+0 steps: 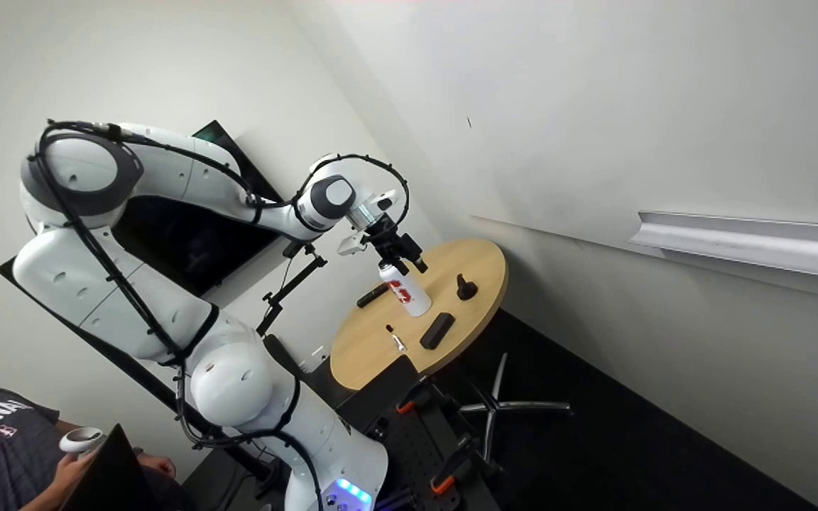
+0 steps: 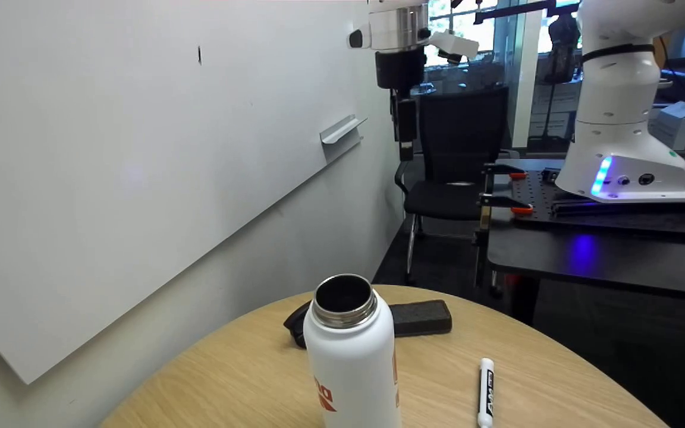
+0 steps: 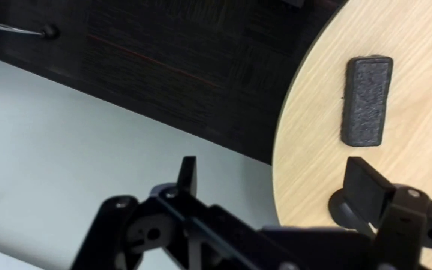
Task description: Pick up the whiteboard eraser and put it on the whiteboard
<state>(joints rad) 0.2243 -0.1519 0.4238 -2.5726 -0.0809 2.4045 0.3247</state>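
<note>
The whiteboard eraser, a black block, lies flat on the round wooden table in both exterior views point(image 1: 437, 331) point(image 2: 423, 318) and in the wrist view point(image 3: 368, 101). The large whiteboard is on the wall in both exterior views point(image 1: 629, 106) point(image 2: 140, 148), with its pale tray rail point(image 1: 750, 241) at the lower edge. My gripper is open and empty in the wrist view point(image 3: 272, 161), fingers wide apart. It hangs well above tabletop height near the table's edge in both exterior views point(image 1: 412, 267) point(image 2: 405, 153). The eraser is beyond the right finger in the wrist view, apart from it.
On the table point(image 1: 352, 355) stand a tall white bottle point(image 1: 412, 297) point(image 2: 351, 362) and a black round-based object point(image 1: 466, 289) point(image 3: 341, 210). A white marker point(image 2: 486, 389) and a black remote-like bar point(image 1: 372, 294) lie there too. A black chair point(image 2: 458, 148) stands behind.
</note>
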